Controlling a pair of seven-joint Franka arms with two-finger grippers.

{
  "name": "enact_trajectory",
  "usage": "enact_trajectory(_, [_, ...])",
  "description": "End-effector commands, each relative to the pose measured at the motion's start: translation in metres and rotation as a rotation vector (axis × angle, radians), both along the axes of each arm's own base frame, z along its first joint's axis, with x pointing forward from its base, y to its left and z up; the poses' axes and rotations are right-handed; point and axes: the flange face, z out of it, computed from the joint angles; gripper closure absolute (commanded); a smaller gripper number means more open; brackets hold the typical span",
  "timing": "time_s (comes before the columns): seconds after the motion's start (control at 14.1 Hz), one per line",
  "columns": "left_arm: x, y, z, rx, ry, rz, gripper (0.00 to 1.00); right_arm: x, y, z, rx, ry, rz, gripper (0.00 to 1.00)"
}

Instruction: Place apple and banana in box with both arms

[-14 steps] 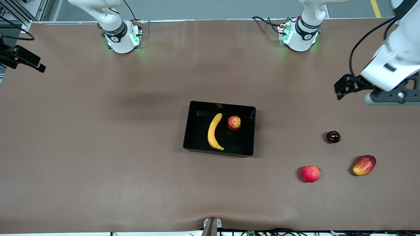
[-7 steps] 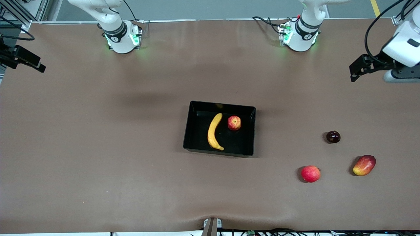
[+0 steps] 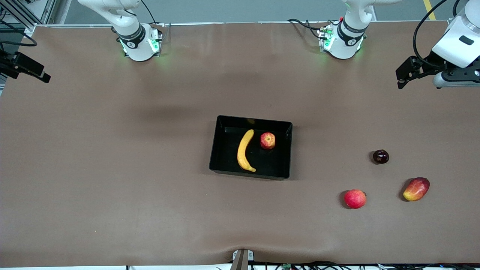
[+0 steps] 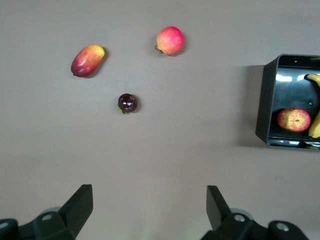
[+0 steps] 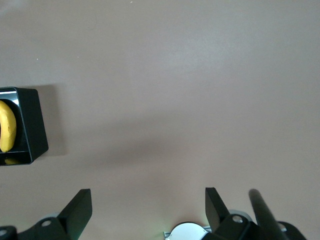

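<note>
The black box (image 3: pixel 214 150) stands mid-table. The yellow banana (image 3: pixel 243 150) and the red streaked apple (image 3: pixel 267 140) lie in it side by side, apart. My left gripper (image 3: pixel 404 74) is open and empty, up over bare table at the left arm's end. In the left wrist view its fingers (image 4: pixel 80 202) stand wide apart, with the box (image 4: pixel 264 100), apple (image 4: pixel 294 120) and banana tip (image 4: pixel 315 127) at the edge. My right gripper (image 3: pixel 35 73) is open and empty over the table's edge at the right arm's end. The right wrist view shows the box corner (image 5: pixel 36 125) and banana (image 5: pixel 7 126).
Three other fruits lie toward the left arm's end: a small dark fruit (image 3: pixel 380 156), a pink-red round fruit (image 3: pixel 354 198) and an oval red-and-yellow fruit (image 3: pixel 416 189), all nearer the front camera than the left gripper. The arm bases (image 3: pixel 139 43) stand at the table's top edge.
My left gripper has drawn away from the box, toward the left arm's end and the base edge of the table. The right gripper, the box and the fruits have barely moved.
</note>
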Motion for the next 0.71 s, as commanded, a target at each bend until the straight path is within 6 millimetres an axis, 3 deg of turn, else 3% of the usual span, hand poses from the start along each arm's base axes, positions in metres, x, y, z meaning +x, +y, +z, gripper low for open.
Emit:
enact_trajectory(0.0, [-0.008,0.000,0.003,-0.037,-0.006,-0.006,0.00,-0.004,-0.003,0.000,0.021,0.000,0.002,0.00])
enact_trajectory(0.64, [-0.007,0.003,0.013,-0.063,-0.022,0.012,0.00,-0.004,-0.003,0.000,0.021,0.000,0.002,0.00])
